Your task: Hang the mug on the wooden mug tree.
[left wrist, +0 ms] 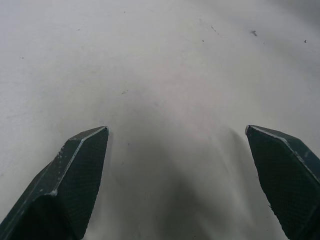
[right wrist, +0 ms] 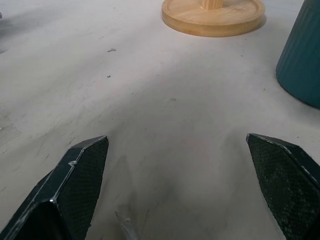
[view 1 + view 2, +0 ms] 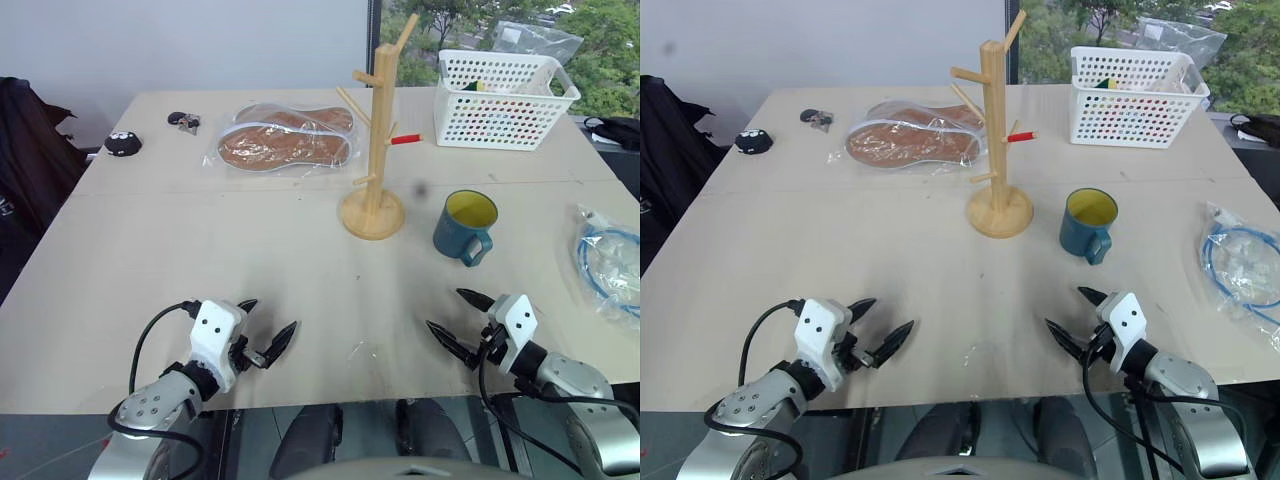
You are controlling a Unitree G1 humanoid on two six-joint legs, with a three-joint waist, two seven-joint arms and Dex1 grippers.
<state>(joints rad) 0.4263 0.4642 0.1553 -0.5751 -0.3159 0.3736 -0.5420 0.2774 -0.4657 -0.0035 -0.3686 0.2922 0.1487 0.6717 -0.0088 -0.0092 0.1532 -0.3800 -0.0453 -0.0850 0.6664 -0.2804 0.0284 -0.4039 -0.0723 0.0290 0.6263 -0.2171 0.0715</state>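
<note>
Where basket (image 3: 505, 100) stands, contents (image 3: 476, 86) perhaps indistinct.

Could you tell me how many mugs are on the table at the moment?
1. The mug stands upright just right of the wooden mug tree, its handle toward the robot; the white basket may hide others.

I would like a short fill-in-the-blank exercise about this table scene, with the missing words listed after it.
1. The mug stands upright on the table, to the ____ of the wooden mug tree.
2. The inside of the mug is ____.
3. The left gripper and the right gripper are both ____ and hold nothing.
4. The white basket stands ____ the mug.

Missing words: right; yellow; open; behind
</note>
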